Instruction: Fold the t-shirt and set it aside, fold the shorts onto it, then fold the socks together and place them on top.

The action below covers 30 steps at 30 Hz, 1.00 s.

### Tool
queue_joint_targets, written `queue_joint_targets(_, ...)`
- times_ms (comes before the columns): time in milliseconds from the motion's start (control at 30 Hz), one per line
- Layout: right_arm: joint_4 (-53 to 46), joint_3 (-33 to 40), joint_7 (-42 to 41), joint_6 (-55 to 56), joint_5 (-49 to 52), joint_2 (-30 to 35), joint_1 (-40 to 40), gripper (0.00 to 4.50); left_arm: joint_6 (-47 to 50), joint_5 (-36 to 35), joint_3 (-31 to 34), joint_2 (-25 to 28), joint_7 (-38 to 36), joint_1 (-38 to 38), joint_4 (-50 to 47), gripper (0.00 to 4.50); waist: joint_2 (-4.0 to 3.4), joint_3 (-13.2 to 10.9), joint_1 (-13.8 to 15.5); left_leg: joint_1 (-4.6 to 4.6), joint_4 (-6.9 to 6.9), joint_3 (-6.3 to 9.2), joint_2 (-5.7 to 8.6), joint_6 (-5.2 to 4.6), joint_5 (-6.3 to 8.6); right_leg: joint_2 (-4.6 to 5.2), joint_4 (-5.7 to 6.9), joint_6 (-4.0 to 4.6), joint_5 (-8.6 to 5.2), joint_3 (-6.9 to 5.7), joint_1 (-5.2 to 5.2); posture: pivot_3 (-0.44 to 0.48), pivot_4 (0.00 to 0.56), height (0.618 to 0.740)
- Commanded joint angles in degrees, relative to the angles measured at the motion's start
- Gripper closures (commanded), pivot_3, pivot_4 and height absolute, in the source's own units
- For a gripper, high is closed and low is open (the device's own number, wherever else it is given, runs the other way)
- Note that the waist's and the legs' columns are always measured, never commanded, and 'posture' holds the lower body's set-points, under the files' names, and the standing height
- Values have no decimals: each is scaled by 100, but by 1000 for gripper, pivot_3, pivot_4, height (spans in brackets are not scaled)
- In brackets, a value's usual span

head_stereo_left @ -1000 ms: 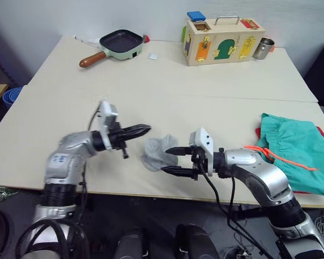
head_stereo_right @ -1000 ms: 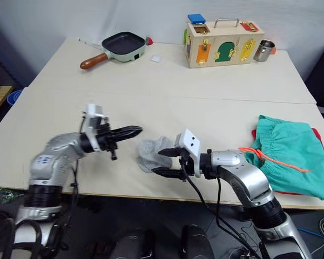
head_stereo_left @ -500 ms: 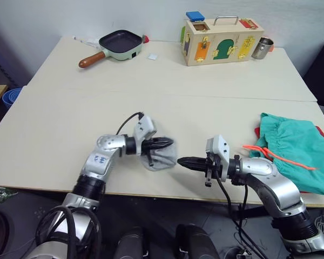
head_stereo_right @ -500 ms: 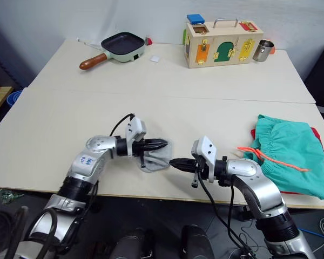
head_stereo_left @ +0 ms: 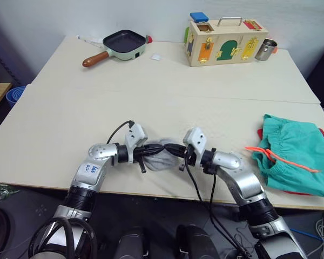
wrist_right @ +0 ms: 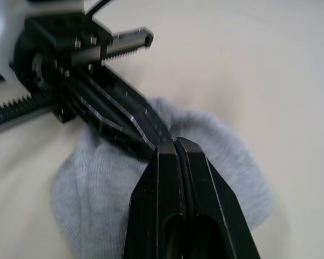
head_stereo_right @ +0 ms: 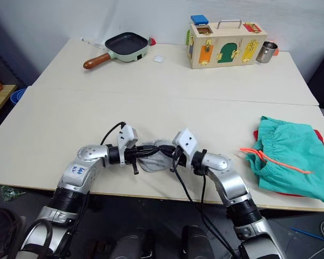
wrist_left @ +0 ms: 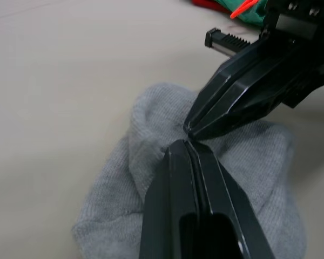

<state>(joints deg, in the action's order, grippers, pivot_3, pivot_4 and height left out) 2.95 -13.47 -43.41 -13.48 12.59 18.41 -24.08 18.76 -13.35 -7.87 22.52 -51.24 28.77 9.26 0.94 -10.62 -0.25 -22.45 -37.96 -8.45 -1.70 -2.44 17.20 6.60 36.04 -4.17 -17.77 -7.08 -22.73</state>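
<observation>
Nearest you, close to the front edge of the tabletop, the socks lie as one loose grey bundle, and both your grippers meet over it tip to tip. Your left gripper has its two fingers pressed flat together, tips down on the knit; from the wrist views you cannot tell whether any fabric is pinched between them. Your right gripper is likewise closed, fingers side by side, its tips touching the bundle from the other side. With both sets of tips converging on the middle of the bundle, you look to be pressing or tucking the pair together rather than lifting it, so the sock fold seems in hand, not finished.

Farther right, at the right edge of the tabletop, the shorts sit spread over the t-shirt, whose red shows just as slivers around the teal. The orange drawstring trails across the shorts toward you. That stack is well apart from the socks, so you will have to carry them across once they hold together; a loose bundle could come apart on the way.

At the far edge stand a frying pan toward the far left corner, a wooden latch box and a metal cup beside it, all clear of your work.
</observation>
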Motion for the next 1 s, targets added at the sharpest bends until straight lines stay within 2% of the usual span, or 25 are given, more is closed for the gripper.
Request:
queue_joint_targets(33,416,50,-6,428,-200,-10,-8,4478,153,36,-46,29,65,-152,-155,4500,0,0,-6,3,0,0,-2,0,0,-1,-1,0,0,0,2,0,150,740)
queue_joint_targets(300,465,780,-577,217,433,487,118,4478,219,34,-105,-58,123,-293,-126,4500,0,0,-2,13,0,3,-1,-1,1,1,-4,0,0,1,16,0,150,740)
queue_joint_targets(367,419,970,-719,-72,662,594,88,4478,163,43,-111,-76,111,-264,-89,4500,-1,0,-4,15,0,3,-3,0,0,1,-2,0,0,1,15,0,150,740)
queue_joint_targets(433,217,1276,-817,-809,1248,630,18,4478,52,44,-97,-80,75,-250,-60,4500,-1,0,-2,15,1,4,-4,1,1,0,-1,0,0,0,15,0,150,740)
queue_joint_targets(533,-343,1455,-1149,-2352,2305,860,-104,3876,-192,12,-32,-47,-22,-268,-54,4500,-3,-1,-2,13,0,5,-4,0,1,3,-3,0,0,1,14,0,150,740)
queue_joint_targets(633,-459,1230,-882,-3851,2507,1208,-400,2869,-460,-5,35,-1,-109,-294,-10,4500,-4,-1,-3,13,0,9,-5,-2,2,8,-5,1,0,1,13,0,150,740)
queue_joint_targets(700,-335,1003,-652,-4302,2333,1267,-610,2112,-590,-44,91,11,-148,-302,38,4500,-3,-1,-6,13,1,11,-5,-1,6,10,-5,3,0,0,10,0,150,740)
queue_joint_targets(900,196,775,-359,-5082,2312,801,-1195,30,-837,-38,169,93,-253,-324,200,4500,-6,-1,-76,5,6,7,-5,3,7,10,-1,5,-2,0,-4,0,150,740)
queue_joint_targets(1000,447,919,4,-5349,2357,278,-1399,10,-836,-24,181,76,-213,-309,234,4500,-6,0,-138,6,6,7,-4,1,6,10,0,5,-2,-1,0,0,150,740)
